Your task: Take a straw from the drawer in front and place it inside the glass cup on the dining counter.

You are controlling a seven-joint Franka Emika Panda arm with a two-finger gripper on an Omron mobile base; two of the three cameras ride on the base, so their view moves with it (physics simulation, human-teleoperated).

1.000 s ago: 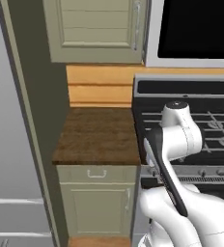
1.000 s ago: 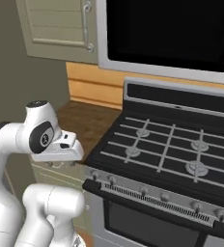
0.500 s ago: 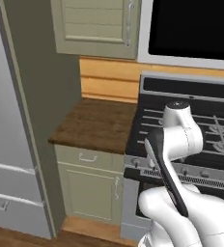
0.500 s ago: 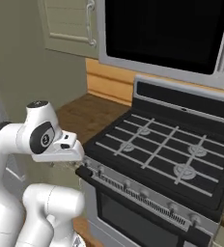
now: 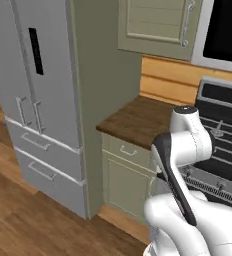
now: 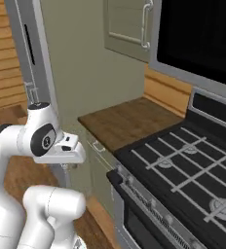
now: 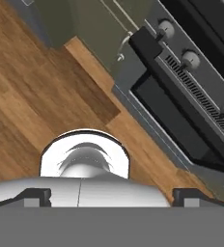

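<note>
One shut sage-green drawer under wood counter, pincer fingers apart, empty.

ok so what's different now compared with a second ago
The base has driven back and turned to the left, so both base views shifted: the grey fridge now shows beside the short wood-plank counter, and the black stove sits further right. The sage-green drawer is shut as before, and the arm keeps its folded pose, nothing held.

Grey fridge left; sage cabinets, short wood countertop, black stove; wood-plank floor.
</note>
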